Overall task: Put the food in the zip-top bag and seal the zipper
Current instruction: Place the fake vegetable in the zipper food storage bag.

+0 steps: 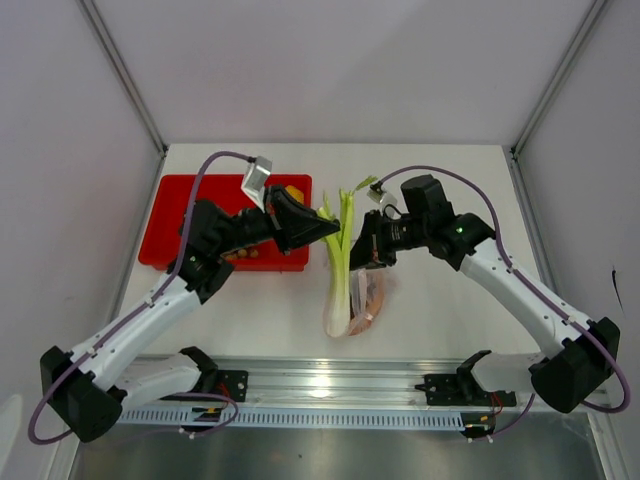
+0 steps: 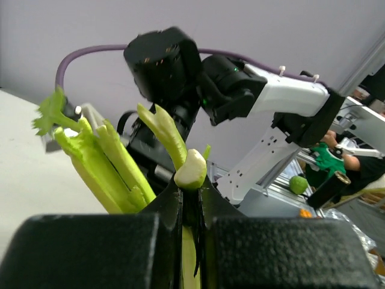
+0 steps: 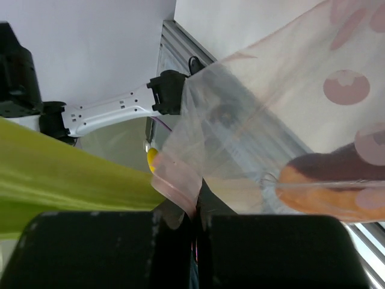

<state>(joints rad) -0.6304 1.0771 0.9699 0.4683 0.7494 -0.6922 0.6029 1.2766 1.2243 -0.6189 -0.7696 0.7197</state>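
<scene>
Stalk loading, two-arm hold. The left end effector (image 2: 191, 195) is clamped on the stalks (image 2: 114, 162) partway along their length. Leafy tips fan out beyond its fingers, and the white base hangs below, toward the bench (image 1: 440, 180). The right end effector (image 3: 195, 214) has its jaws together on the bag (image 3: 271, 114), pinching the mouth edge at the zipper (image 3: 177, 180). The bag trails off ahead of it with an orange piece (image 3: 325, 192) and a dark one already inside.

We cannot tell whether the stalk base sits inside the mouth or just beside it. We judge the step goes best if the right arm lifts the film to hold the mouth wide while the left feeds the base in first, lengthwise.

The stalks are ribbed, stiff and long. The film is thin, crinkly, clear and pink-dotted, so it collapses easily. The tray (image 1: 180, 215), behind the left end effector, is rigid red plastic.
</scene>
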